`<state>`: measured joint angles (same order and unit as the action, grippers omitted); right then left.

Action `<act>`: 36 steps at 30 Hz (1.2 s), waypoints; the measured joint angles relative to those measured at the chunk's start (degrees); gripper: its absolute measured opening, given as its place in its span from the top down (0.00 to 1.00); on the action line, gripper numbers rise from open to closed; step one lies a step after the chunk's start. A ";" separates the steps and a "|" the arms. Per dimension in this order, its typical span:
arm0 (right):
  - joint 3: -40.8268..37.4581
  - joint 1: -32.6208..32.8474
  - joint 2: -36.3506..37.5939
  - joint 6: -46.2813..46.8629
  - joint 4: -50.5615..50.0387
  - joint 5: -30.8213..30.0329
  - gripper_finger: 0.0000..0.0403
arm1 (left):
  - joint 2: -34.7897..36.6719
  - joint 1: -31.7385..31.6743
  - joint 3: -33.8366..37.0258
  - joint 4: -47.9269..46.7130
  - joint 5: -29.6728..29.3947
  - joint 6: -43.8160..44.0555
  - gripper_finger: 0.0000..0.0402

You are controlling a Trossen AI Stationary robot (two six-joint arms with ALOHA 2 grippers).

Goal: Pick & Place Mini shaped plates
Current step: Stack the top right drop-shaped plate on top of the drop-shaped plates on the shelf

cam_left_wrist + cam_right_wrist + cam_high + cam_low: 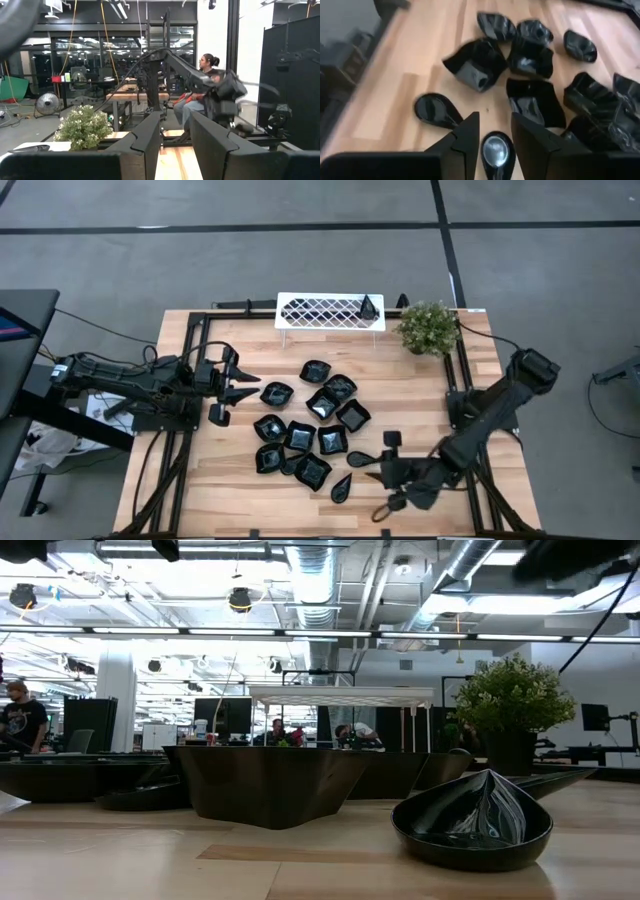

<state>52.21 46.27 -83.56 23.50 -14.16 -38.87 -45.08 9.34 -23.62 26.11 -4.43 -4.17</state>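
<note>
The right wrist view shows the right pincer [492,137] open above a teardrop plate [495,150], holding nothing. The high view shows the left pincer [238,383] open and empty at the table's [200,480] left.

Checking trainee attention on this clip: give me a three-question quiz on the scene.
1. True or false: the white lattice-patterned rectangular tray holds no glossy black mini plate.
2. Which gripper hovers over a black teardrop plate? A) left gripper B) right gripper
3. What stands beside the tray, on the right arm's side?
Key: 1 false, one plate sits on it; 2 B; 3 the small green bushy plant.
</note>
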 joint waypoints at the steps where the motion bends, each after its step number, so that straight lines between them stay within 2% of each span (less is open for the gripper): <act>1: 0.00 0.16 -1.19 0.31 0.01 0.08 0.74 | 0.00 0.00 0.00 0.13 0.00 0.09 0.73; 6: 0.00 0.27 -6.02 3.43 -0.27 1.86 0.74 | 0.00 -0.02 0.00 0.47 0.00 0.11 0.73; 16: 0.00 -1.40 -11.20 1.60 -2.00 1.77 0.74 | 0.00 -0.01 0.00 0.59 0.00 0.11 0.73; 22: 0.00 -3.46 -14.82 1.42 -2.12 5.25 0.74 | 0.00 0.00 0.00 0.92 0.00 0.11 0.73; 31: 0.02 -4.19 -14.82 1.45 -1.69 6.45 0.74 | 0.00 -0.02 0.00 0.96 0.00 0.13 0.73; 36: 0.02 -3.91 -14.80 1.49 0.73 11.24 0.74 | -0.01 -0.01 0.00 0.96 0.00 0.11 0.73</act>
<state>52.23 42.36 -98.36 24.99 -13.43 -27.63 -45.08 9.33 -23.62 27.07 -4.43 -4.05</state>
